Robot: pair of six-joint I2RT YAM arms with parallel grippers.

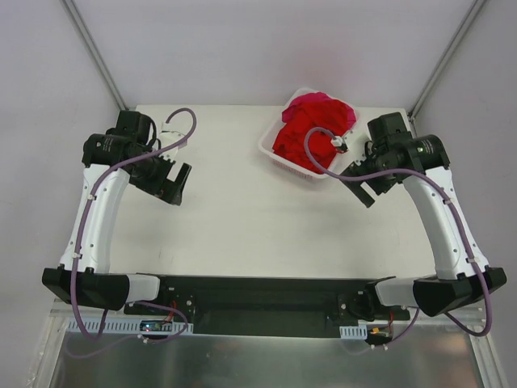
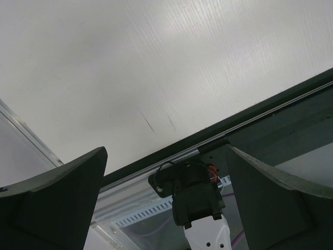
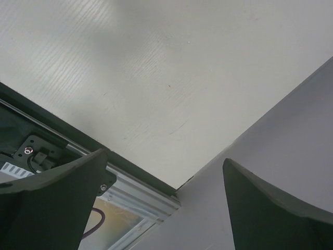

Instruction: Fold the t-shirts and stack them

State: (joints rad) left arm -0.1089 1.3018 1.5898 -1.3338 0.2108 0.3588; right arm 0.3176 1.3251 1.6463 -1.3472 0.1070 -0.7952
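Near edge: both arm bases sit on the black mounting rail (image 1: 258,295), each arm raised and bent outward, which leaves the middle of the table (image 1: 242,218) open as a surface for folding. Left gripper (image 1: 171,183) hangs over the left part of the table, jaws spread wide with nothing between them. Its wrist view agrees: the two dark fingers (image 2: 57,203) stand well apart, and only bare table and the rail show in the gap. Right gripper (image 1: 367,191) hangs over the right part of the table, just beside the white basket (image 1: 269,152), jaws likewise wide apart and empty. Its wrist view shows bare table and side wall between them. Far side: the t-shirts (image 1: 307,137) lie bundled in the white basket at the far edge, right of centre, red cloth heaped with a magenta-pink piece (image 1: 317,101) at the back. None lies on the table and none is folded. Judgement: task not begun. The right arm is the nearer for a first pick, and the loose heap may drag a second shirt out with the first
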